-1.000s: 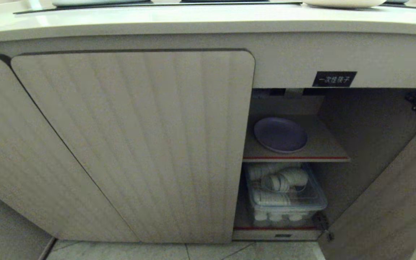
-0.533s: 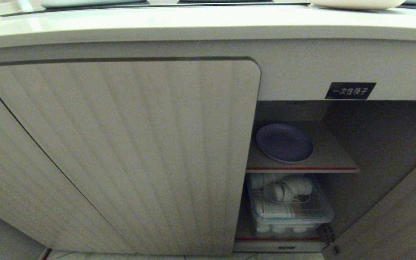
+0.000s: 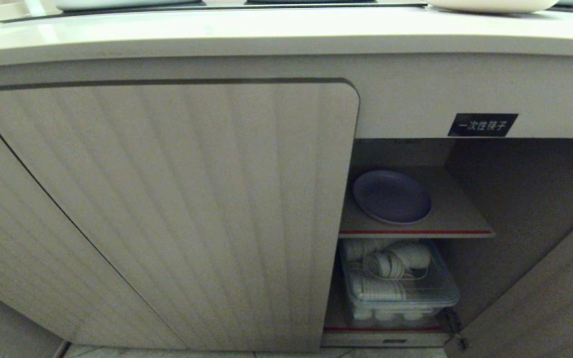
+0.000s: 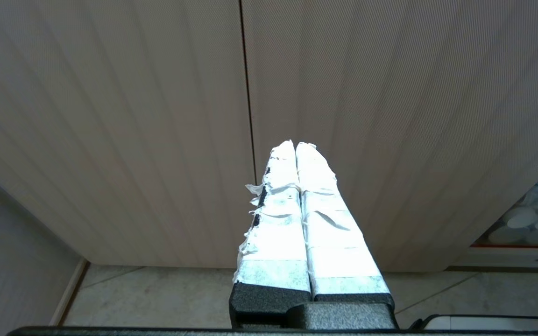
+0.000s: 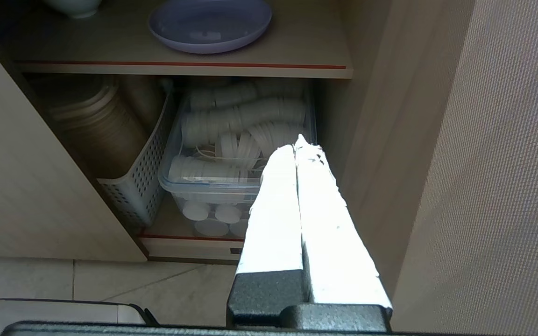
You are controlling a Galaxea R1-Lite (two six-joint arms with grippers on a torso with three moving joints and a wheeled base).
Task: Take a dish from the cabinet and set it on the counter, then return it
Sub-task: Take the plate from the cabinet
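Observation:
The lavender dish (image 3: 392, 197) lies flat on the inner shelf (image 3: 458, 219) of the open cabinet, right of the ribbed closed door (image 3: 177, 209); the dish (image 5: 210, 23) also shows in the right wrist view. The cream counter (image 3: 286, 35) runs across the top. My right gripper (image 5: 297, 144) is shut and empty, low in front of the open compartment, well below the dish. Facing the closed doors, my left gripper (image 4: 295, 145) is shut with nothing in it. Neither arm shows in the head view.
Below the shelf stands a clear bin (image 3: 398, 283) of white cups, with a perforated white basket (image 5: 133, 182) of brown bowls beside it. The open right door (image 3: 545, 293) swings out at the right. A black label (image 3: 483, 125) sits above the opening. Tiled floor (image 5: 110, 280) lies below.
The whole head view shifted between one second ago and half a second ago: the cabinet now sits lower and further right in the picture. The dish has not moved; both grippers have moved slightly, staying level.

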